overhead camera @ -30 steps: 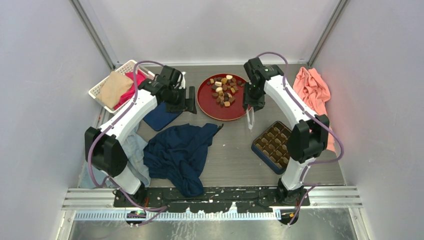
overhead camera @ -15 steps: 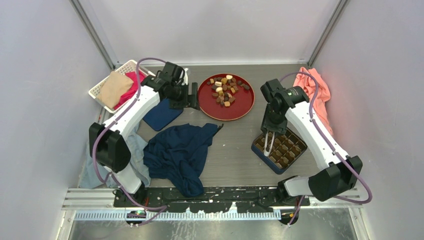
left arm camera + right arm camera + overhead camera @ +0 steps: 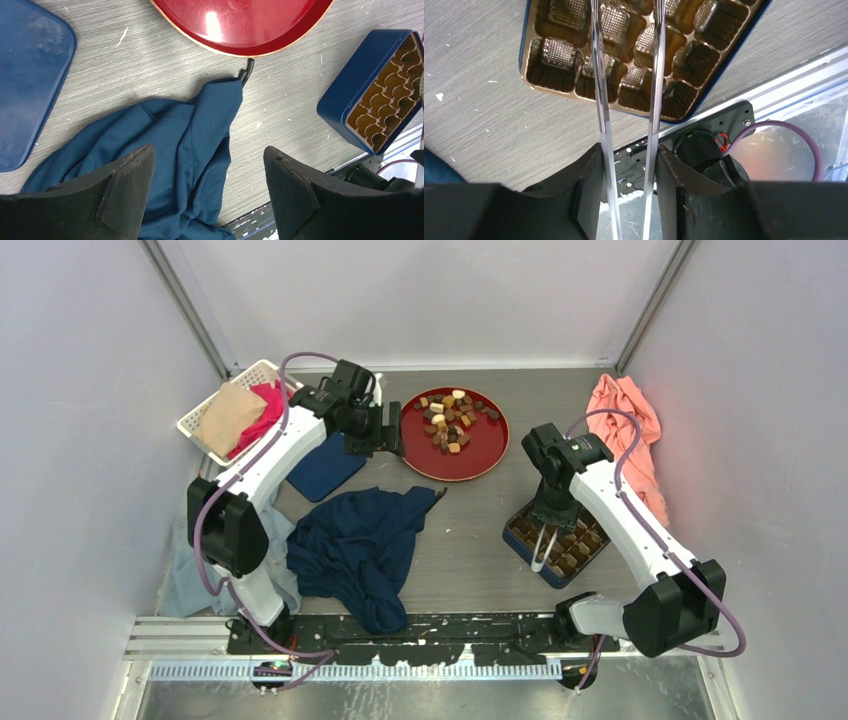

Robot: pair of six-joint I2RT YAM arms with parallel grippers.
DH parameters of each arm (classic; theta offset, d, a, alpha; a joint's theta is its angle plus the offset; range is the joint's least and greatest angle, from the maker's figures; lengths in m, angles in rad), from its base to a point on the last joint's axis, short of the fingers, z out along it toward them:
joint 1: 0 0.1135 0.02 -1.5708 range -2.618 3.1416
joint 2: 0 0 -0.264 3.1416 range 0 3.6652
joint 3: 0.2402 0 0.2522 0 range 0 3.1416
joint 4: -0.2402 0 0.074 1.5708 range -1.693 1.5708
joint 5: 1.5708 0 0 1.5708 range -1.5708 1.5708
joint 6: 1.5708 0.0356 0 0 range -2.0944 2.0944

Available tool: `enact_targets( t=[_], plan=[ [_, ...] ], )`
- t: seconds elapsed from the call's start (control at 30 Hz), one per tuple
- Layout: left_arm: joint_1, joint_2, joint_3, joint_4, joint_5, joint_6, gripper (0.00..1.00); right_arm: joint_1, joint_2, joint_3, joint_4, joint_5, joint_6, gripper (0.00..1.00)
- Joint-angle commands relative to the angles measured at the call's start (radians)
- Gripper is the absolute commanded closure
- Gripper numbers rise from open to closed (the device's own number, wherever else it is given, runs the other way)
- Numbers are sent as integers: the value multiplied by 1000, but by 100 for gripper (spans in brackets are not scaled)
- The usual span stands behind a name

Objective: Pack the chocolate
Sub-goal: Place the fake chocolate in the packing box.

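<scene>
The chocolate (image 3: 450, 422) is being borne in a heap on the tray (image 3: 480, 462), just right of the released left end effector (image 3: 207, 155), the nearer one, and well beyond and left of the right end effector (image 3: 628, 150), by which tongs (image 3: 600, 100) are being clenched, blades pointing down toward the box (image 3: 340, 107).

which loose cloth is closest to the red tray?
The dark navy cloth: its corner tip nearly touches the red tray. The salmon cloth lies by the right wall, the pale blue cloth at the left edge.
</scene>
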Motion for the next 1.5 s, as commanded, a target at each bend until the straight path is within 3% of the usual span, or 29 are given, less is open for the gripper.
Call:
enact_targets(
  t=[0.0,0.9,1.17,1.47],
  plan=[
    [-6,-5,41,10,16,-7,20,-21,29,12,94,27,-36,88],
    [-6,-23,6,31,-2,-49,20,-113,125,-76,234,2,-187,82],
    [-6,-18,7,34,-5,-48,20,-114,137,-65,239,-13,-197,66],
    [-6,-1,14,40,8,-41,20,-114,140,-53,222,-10,-197,57]
  ],
)
